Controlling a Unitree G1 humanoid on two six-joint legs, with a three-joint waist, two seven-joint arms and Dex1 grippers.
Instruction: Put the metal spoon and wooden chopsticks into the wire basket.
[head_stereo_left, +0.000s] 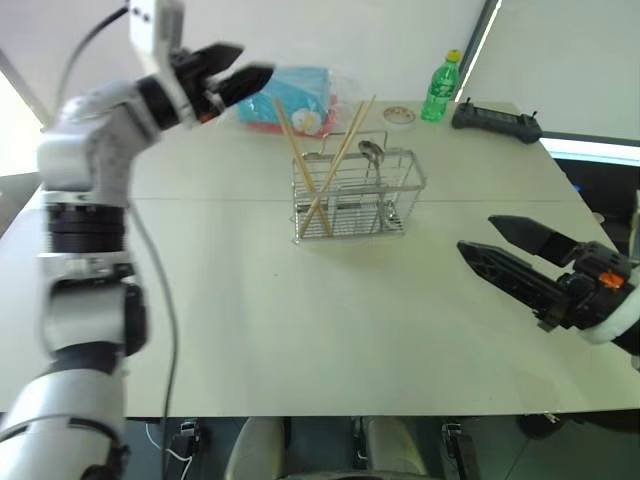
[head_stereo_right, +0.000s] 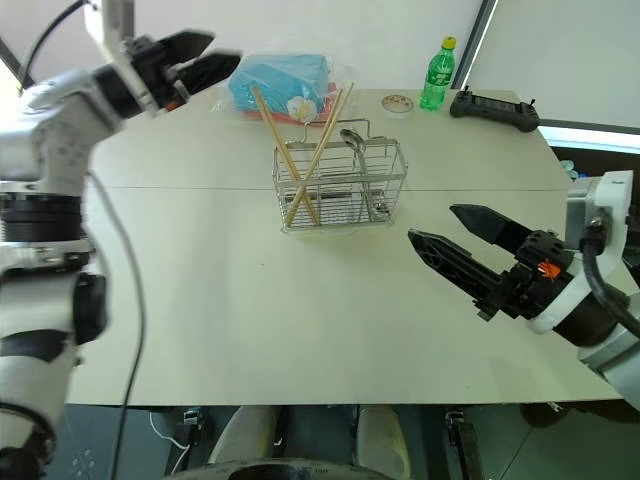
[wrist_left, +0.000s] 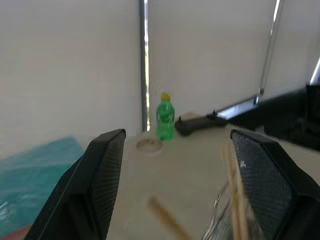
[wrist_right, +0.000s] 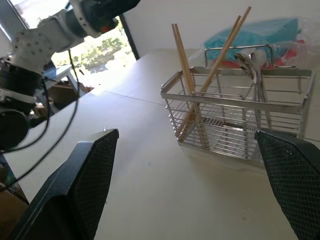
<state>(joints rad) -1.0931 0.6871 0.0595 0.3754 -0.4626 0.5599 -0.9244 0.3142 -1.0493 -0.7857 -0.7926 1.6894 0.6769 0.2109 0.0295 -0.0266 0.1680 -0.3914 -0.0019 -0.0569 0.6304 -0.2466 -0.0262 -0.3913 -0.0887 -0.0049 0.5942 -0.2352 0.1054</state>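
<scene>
Both head eyes look forward and down over the table from the near edge, the left wrist view faces level toward the far green bottle, and the right wrist view looks low and close at the wire basket, which the head views share.

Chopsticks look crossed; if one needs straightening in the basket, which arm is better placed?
Probably right. The right gripper hangs open, well above the table beside the wire basket, facing it. The left gripper is raised, left of the wooden chopsticks.
</scene>
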